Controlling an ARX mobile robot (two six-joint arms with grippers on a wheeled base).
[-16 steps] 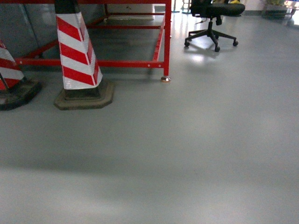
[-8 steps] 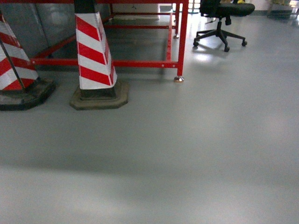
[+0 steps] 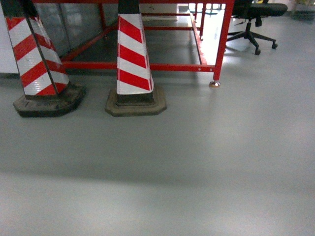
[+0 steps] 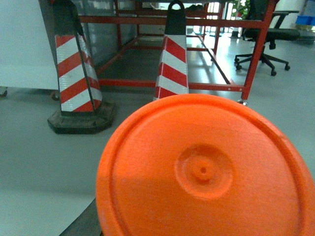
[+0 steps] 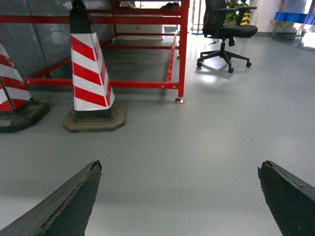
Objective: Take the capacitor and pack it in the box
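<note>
The capacitor is a big orange round thing with a moulded hub in the middle of its flat face. It fills the lower part of the left wrist view and hangs above the floor. My left gripper is shut on it; only a dark sliver of one of its fingers shows at the lower left. My right gripper stands open over bare grey floor, nothing between its two dark fingertips. The box is out of view. Neither gripper shows in the head view.
Two red-and-white striped cones on dark bases stand ahead on the grey floor. Behind them is a red metal frame with a foot. A black office chair stands at the far right.
In the head view the whole scene has slid to the right: the cone and the red frame's leg moved right and the left cone has come fully into view.
</note>
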